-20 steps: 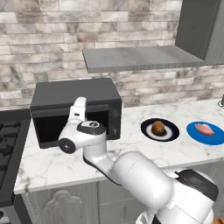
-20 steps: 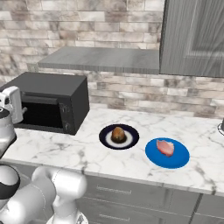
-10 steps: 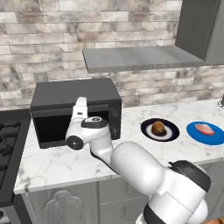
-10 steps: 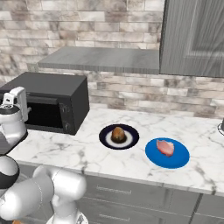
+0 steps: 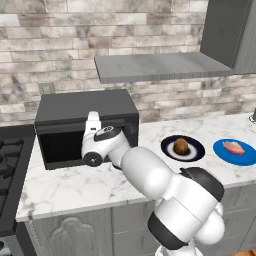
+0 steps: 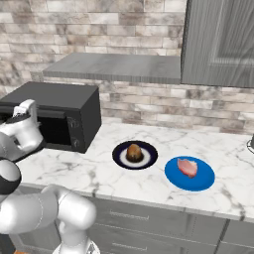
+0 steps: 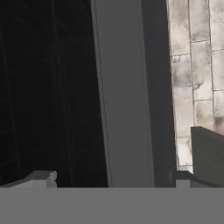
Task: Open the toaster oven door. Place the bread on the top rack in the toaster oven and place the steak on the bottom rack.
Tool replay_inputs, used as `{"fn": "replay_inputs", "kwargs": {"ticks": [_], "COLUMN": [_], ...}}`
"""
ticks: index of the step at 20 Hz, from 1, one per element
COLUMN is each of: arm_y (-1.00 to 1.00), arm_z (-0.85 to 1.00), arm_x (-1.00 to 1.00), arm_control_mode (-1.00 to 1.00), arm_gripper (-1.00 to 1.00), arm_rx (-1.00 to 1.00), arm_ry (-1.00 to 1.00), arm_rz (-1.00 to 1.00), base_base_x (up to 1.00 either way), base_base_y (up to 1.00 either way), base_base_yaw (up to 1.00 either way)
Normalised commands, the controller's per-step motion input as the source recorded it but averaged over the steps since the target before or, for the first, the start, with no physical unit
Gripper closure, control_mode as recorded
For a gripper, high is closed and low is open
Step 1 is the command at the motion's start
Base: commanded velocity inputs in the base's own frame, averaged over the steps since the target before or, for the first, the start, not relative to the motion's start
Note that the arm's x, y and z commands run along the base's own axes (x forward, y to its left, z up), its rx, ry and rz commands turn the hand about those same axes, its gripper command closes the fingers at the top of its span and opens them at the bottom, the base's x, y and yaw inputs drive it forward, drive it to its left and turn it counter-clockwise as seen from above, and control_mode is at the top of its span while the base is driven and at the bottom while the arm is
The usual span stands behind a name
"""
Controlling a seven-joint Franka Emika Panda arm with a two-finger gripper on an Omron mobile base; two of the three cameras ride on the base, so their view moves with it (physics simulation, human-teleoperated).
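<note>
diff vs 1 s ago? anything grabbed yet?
The arm has dropped and pushed in toward the front of the toaster oven. The gripper stays open, its fingertips either side of the grey bar along the oven's front, holding nothing. Unchanged: the door looks shut, the bread on the dark plate, the steak on the blue plate.

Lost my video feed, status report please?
Pincer open, at toaster oven door, gripping nothing. Bread and steak on their plates. Nothing in the way.
</note>
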Motion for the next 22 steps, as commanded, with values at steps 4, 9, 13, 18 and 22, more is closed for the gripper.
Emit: {"fn": "replay_inputs", "kwargs": {"ticks": [4,9,13,18,22], "arm_y": [0.0,0.01,0.06,0.07,0.06], "arm_z": [-0.41,-0.49,-0.5,-0.32,-0.17], "arm_x": [0.48,0.56,0.58,0.44,0.15], "arm_control_mode": [-1.0,-1.0,-1.0,-1.0,-1.0], "arm_gripper": [-1.0,-1.0,1.0,1.0,1.0], "arm_rx": [0.0,0.0,0.0,0.0,0.0], "arm_ry": [-0.03,-0.03,-0.03,-0.07,-0.11], "arm_rz": [0.11,0.11,0.11,0.08,0.05], "base_base_x": [0.0,0.0,0.0,0.0,0.0], "base_base_y": [0.0,0.0,0.0,0.0,0.0], "base_base_yaw": [0.0,0.0,0.0,0.0,0.0]}}
